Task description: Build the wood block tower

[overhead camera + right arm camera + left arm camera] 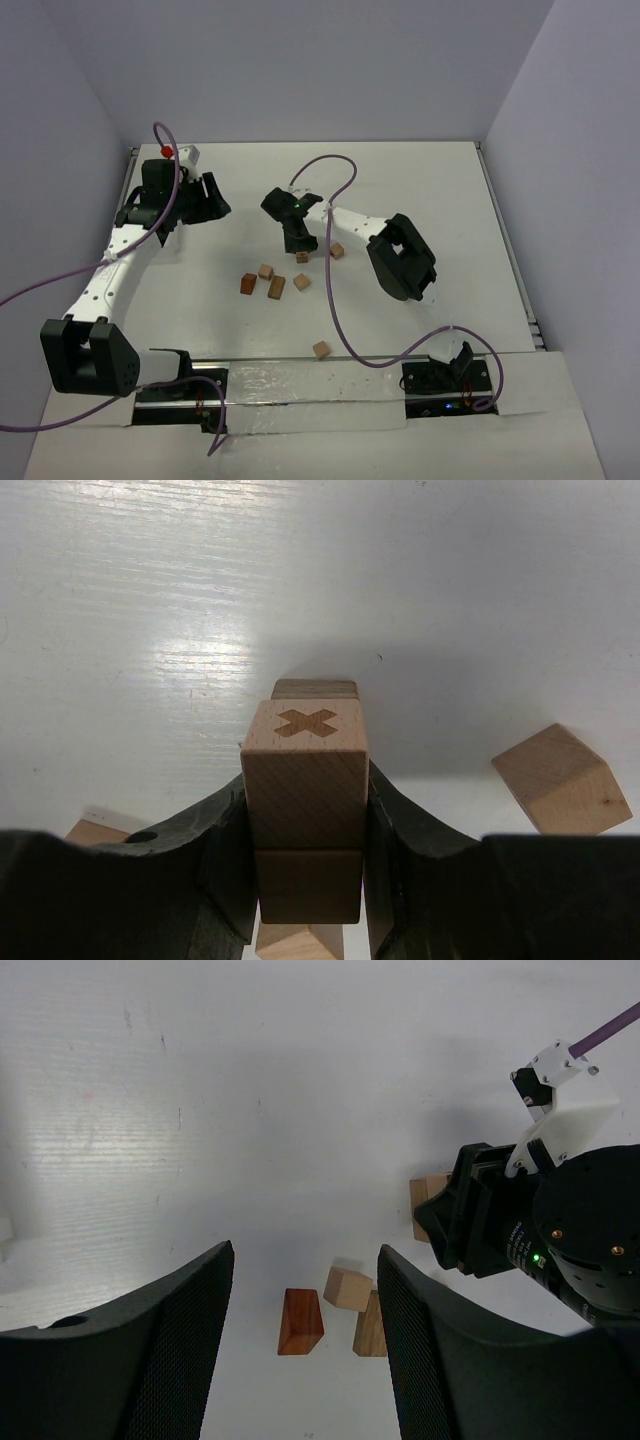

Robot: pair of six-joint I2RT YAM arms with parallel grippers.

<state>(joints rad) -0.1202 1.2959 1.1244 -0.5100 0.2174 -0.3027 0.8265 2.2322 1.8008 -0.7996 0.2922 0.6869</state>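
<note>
Two hands point downward: right hand [305,825] clamps the stacked wood blocks [305,770], left hand [305,1265] hovers agape.

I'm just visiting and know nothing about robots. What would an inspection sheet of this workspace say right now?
Surface: white table, faint scuffs.
Job's things: four wood blocks clustered mid-table, others scattered, a lone block nearer the arm bases.
Clutter: nothing seen.
Claws: left claw open, empty, above the table; right claw shut on a cross-marked block with a darker block directly against it.
Cables: purple cables run along both arms.
Surroundings: plain pale walls on three sides.
</note>
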